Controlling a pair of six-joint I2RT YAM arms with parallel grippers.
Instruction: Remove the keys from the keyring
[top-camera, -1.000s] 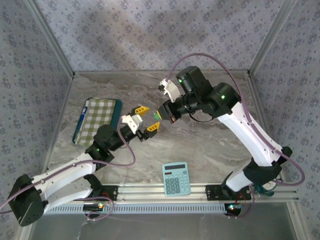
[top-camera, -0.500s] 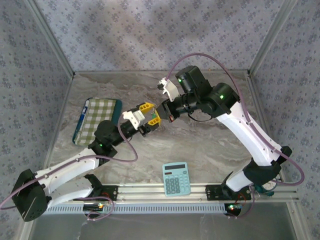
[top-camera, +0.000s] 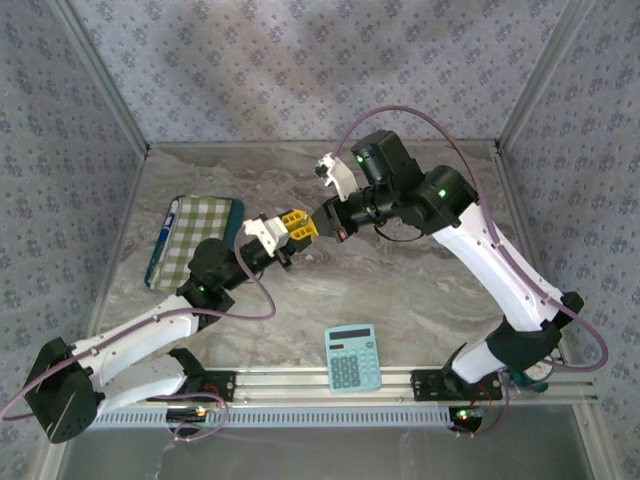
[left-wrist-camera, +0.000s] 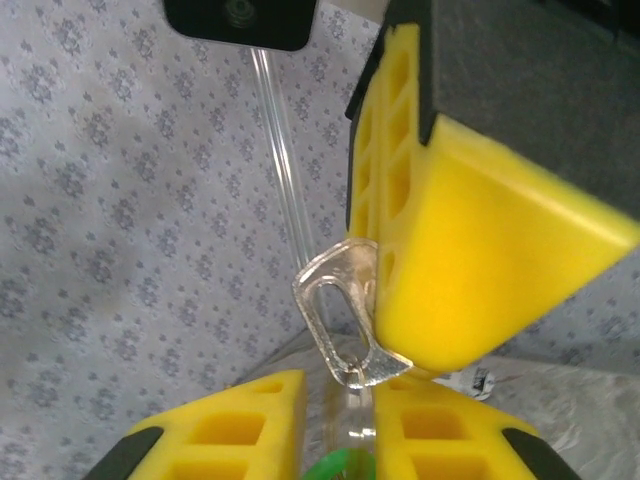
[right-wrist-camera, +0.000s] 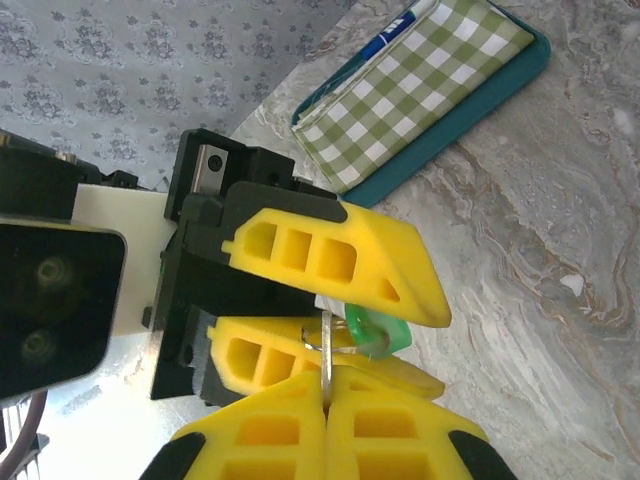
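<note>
two grippers are sitting tip-to-tip at centre frame: right gripper (right-wrist-camera: 325, 385) is clamping a silver key as anchor, left gripper (left-wrist-camera: 340, 410) is hugging narrow around the green keyring piece to pull it off.

Down by the near edge sits a pale blue calculator (top-camera: 352, 357), its near end lying over the metal rail (top-camera: 330, 385). Over on the left, well apart from it, there's a green-and-white checked cloth (top-camera: 198, 238) lying in a teal tray (top-camera: 153, 262), close to the side wall. Grey floral-print walls (top-camera: 300, 70) close in the back and both sides.
</note>
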